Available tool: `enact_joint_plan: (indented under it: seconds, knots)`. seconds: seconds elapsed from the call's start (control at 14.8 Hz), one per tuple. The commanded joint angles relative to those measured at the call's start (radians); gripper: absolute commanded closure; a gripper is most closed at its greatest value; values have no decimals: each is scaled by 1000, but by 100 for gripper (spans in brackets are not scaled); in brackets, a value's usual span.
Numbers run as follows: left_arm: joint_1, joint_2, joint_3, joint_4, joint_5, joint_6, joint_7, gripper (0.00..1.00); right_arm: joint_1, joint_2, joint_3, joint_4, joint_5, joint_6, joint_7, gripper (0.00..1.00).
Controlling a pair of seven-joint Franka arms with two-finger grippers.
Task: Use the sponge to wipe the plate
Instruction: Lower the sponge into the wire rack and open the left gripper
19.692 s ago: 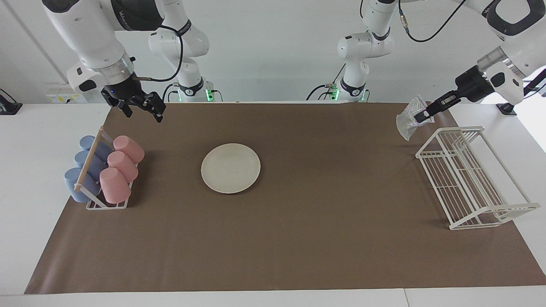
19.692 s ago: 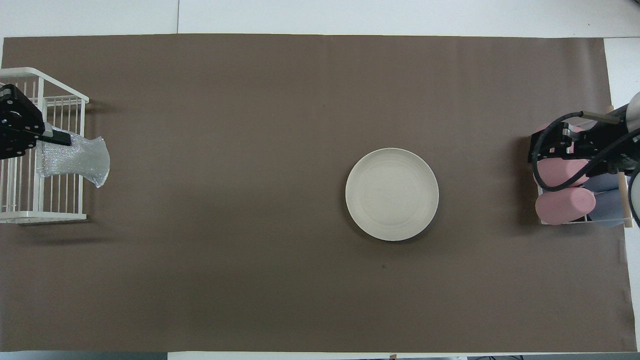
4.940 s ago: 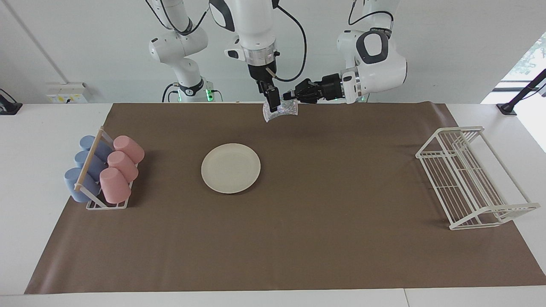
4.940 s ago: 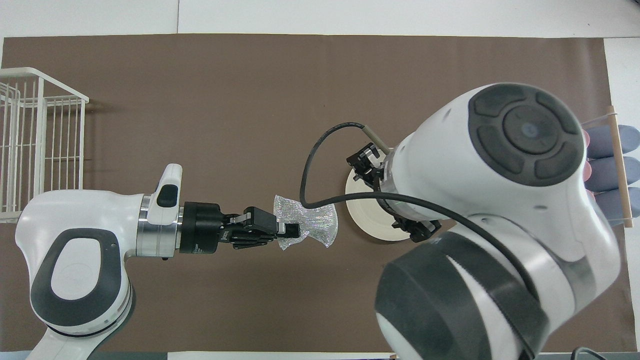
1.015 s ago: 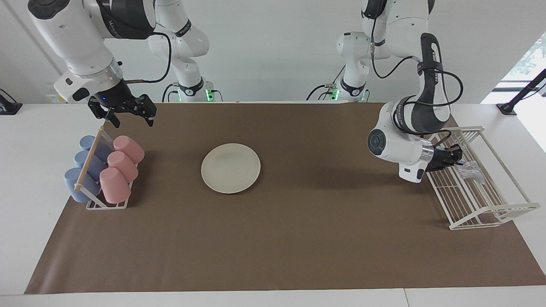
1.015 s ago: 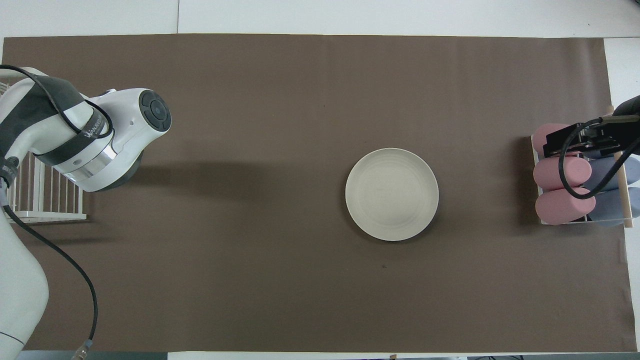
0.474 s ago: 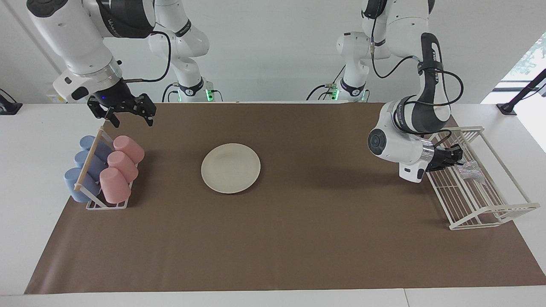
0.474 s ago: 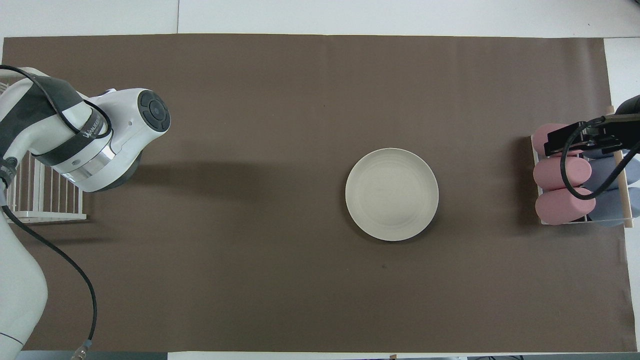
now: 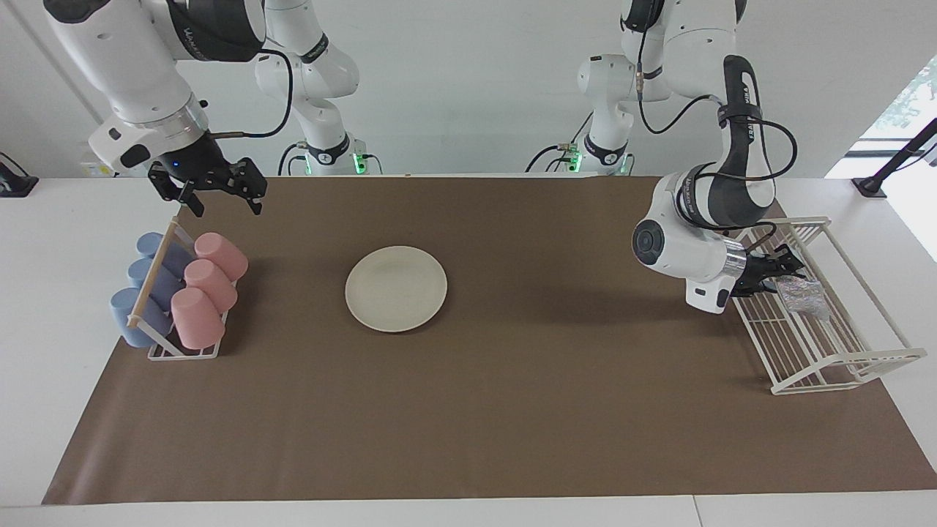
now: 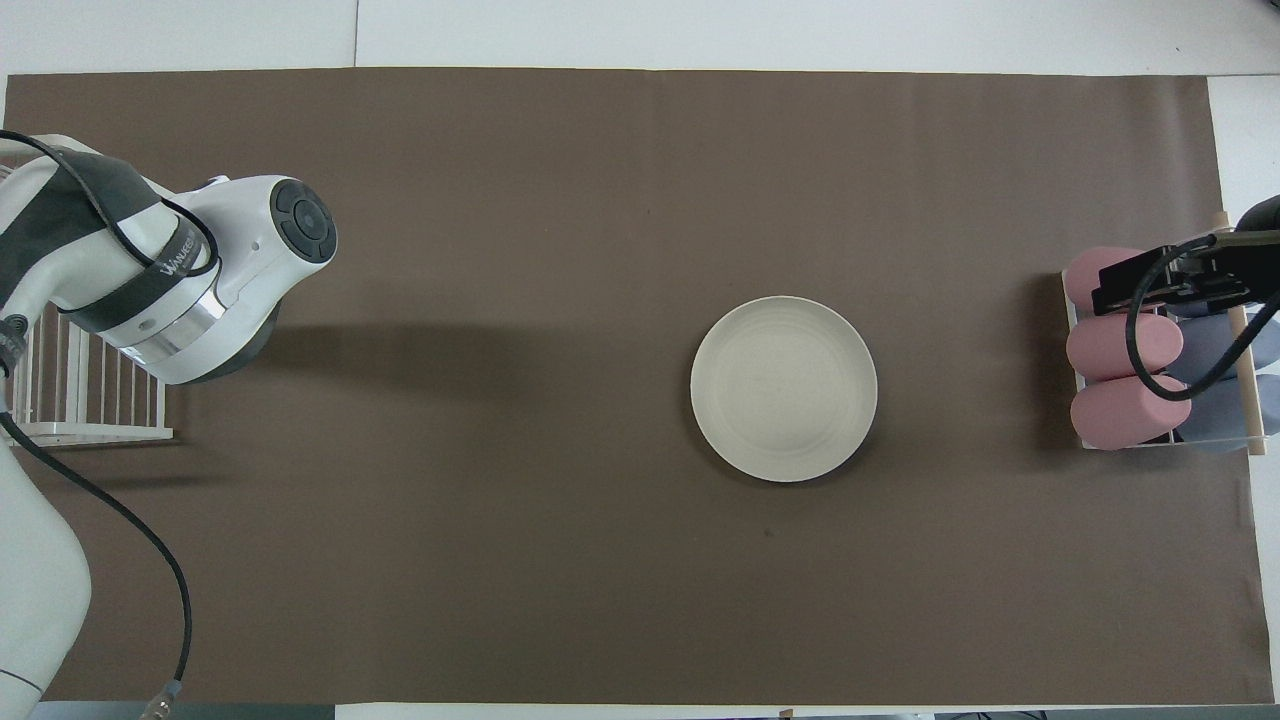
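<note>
One brown mat (image 9: 512,410) covers the white table (image 9: 44,293).

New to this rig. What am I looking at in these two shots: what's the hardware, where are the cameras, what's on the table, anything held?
Two Franka robot arms with two-finger jaws work at one table covered by a brown mat. One picture faces the robots from across the table; the other looks steeply down from above their own end, so the two are half a turn apart.

On the mat: a cream plate near the middle, a holder of pink and blue cups at the right arm's end, and a white wire rack at the left arm's end.

The left gripper reaches into the rack, jaws open, right beside the silvery sponge lying there. The right gripper waits open over the mat's edge by the cups. Nothing is held.
</note>
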Motion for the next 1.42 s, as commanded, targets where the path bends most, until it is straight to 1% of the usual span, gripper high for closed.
enact_joint_plan:
  seconds: [0.0, 0.27, 0.47, 0.54, 0.68, 0.74, 0.88, 0.95, 1.15, 1.29, 1.35]
  knots:
    - [1, -31, 9, -2, -50, 29, 9, 0, -13, -24, 9, -20, 4, -10, 13, 0]
    - [23, -100, 12, 75, -269, 26, 136, 0, -13, -24, 9, -20, 6, -10, 13, 0]
    - [38, -144, 22, 139, -466, 9, 143, 0, -13, -24, 9, -20, 4, -10, 13, 0]
    - [40, -162, 28, 147, -526, 6, 143, 0, -14, -24, 9, -20, 4, -10, 13, 0]
    - [85, -230, 28, 135, -647, 2, 156, 0, -13, -24, 9, -20, 4, -10, 13, 0]
    - [107, -274, 28, 127, -734, -4, 188, 0, -13, -24, 9, -20, 4, -12, 13, 0]
    - [142, -325, 28, 127, -855, -55, 265, 0, -13, -24, 9, -20, 4, -10, 13, 0]
    - [155, -351, 28, 126, -895, -84, 285, 0, -13, -24, 9, -20, 4, -10, 13, 0]
    - [155, -403, 26, 124, -994, -167, 299, 0, -13, -24, 9, -20, 4, -10, 13, 0]
    - [144, -419, 26, 113, -1070, -205, 304, 0, -13, -24, 9, -20, 4, -10, 13, 0]
    - [153, -423, 26, 89, -1139, -196, 330, 0, -13, -24, 9, -20, 4, -10, 13, 0]
